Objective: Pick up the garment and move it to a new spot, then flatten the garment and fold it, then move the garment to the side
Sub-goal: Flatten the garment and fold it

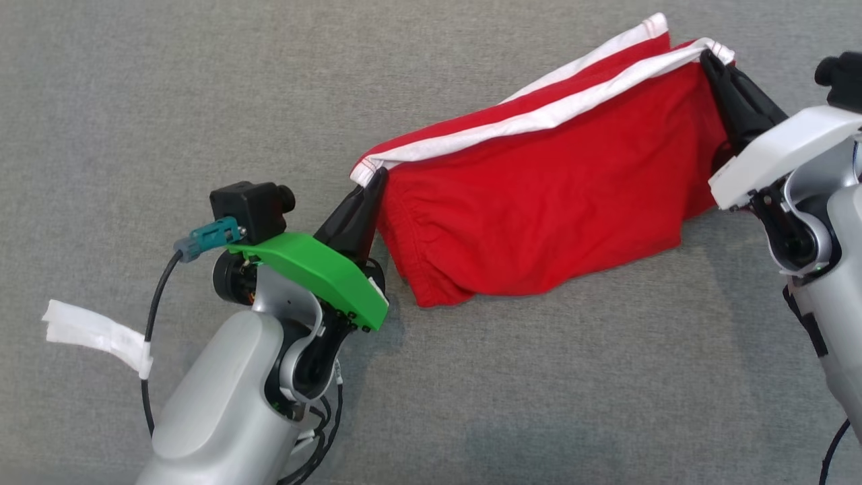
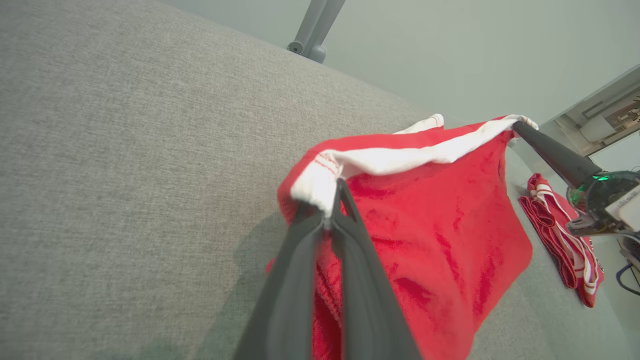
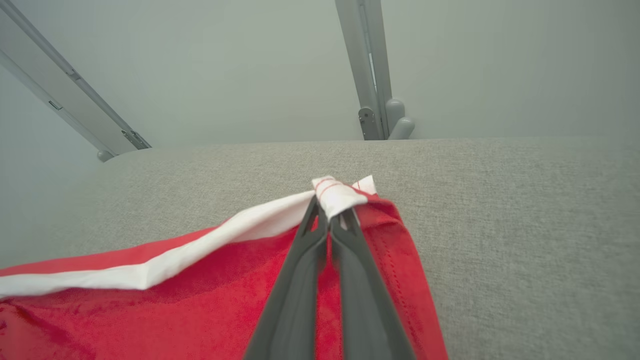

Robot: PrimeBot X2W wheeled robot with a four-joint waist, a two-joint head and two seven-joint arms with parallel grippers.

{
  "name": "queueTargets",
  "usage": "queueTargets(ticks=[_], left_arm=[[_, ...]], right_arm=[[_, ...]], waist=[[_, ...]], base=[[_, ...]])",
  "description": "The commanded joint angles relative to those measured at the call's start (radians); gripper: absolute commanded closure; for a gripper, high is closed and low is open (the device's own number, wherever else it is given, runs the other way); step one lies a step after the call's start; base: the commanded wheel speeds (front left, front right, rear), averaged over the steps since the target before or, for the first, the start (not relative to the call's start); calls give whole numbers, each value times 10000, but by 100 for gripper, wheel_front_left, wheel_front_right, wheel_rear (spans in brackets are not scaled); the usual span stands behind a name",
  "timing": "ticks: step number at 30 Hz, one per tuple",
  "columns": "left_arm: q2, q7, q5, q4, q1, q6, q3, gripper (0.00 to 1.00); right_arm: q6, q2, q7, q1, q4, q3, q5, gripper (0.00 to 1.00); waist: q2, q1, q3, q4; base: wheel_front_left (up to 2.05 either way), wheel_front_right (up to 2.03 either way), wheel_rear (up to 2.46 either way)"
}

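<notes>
The garment (image 1: 539, 202) is a pair of red shorts with white side stripes, held stretched between both grippers above the grey cloth surface, its lower part hanging down to the surface. My left gripper (image 1: 378, 176) is shut on the left end of a white side stripe. My right gripper (image 1: 708, 57) is shut on the right end of the same stripe. In the left wrist view the dark fingers pinch the white band (image 2: 320, 187) and the red cloth (image 2: 440, 240) hangs beyond them. The right wrist view shows the fingers clamped on the folded white corner (image 3: 337, 197).
A grey fabric surface (image 1: 202, 101) spreads all around the garment. Another red and white folded garment (image 2: 560, 240) lies on the surface beyond the right gripper in the left wrist view. Grey frame posts (image 3: 370, 75) stand past the far edge. White tape (image 1: 94, 333) wraps the left arm's cable.
</notes>
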Motion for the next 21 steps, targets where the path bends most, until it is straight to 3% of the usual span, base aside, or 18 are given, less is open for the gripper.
queueTargets(ticks=[1,18,19,20,21], left_arm=[[-142,79,111,431,-463,43,-63,100],[-732,55,-15,2648,-1613,-275,-338,100],[-716,81,-70,2768,-1598,-307,-341,90],[-687,88,-75,2834,-1570,-287,-342,76],[-655,82,-79,2873,-1532,-262,-337,67]], right_arm=[[0,-124,25,-528,480,174,-65,100],[0,7,237,-2446,2921,1187,-372,100],[0,57,150,-2512,2925,1338,-255,18],[0,45,49,-2527,2921,1391,-239,0],[0,39,-16,-2522,2903,1481,-218,0]], waist=[[109,1,641,758],[109,1,701,670],[109,1,639,606],[109,1,588,570],[109,1,545,536]], base=[[0,0,0],[0,0,0],[0,0,0],[0,0,0],[0,0,0]])
